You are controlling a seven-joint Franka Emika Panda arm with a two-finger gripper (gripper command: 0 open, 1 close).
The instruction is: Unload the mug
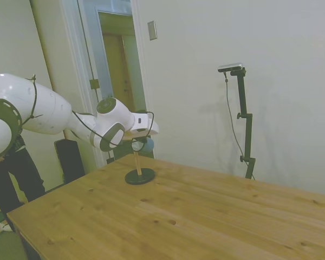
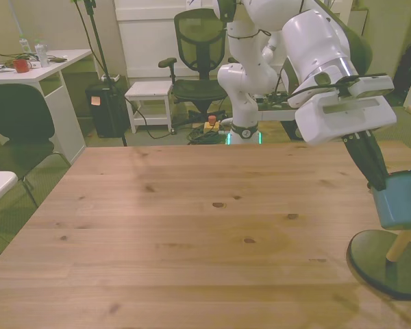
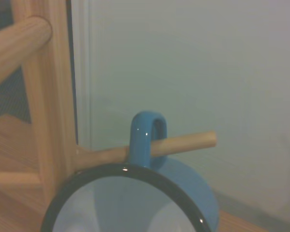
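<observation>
arm [image 1: 54, 111]: I see it reaching in low, elbow bent, forearm angled toward the claw
wrist [image 2: 342, 106]: tilted, sits above and behind the claw
gripper [image 2: 380, 184]: pointing down and forward, dark finger [image 2: 368, 161] visible in front view
jaw state: closed on the mug's rim

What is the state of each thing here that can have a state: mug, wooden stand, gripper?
Mug: hanging by its handle on a peg of the stand, not yet unloaded.
Wooden mug stand: upright on its dark round base, near the table edge.
Gripper: at the mug's rim; shut on it.
</observation>
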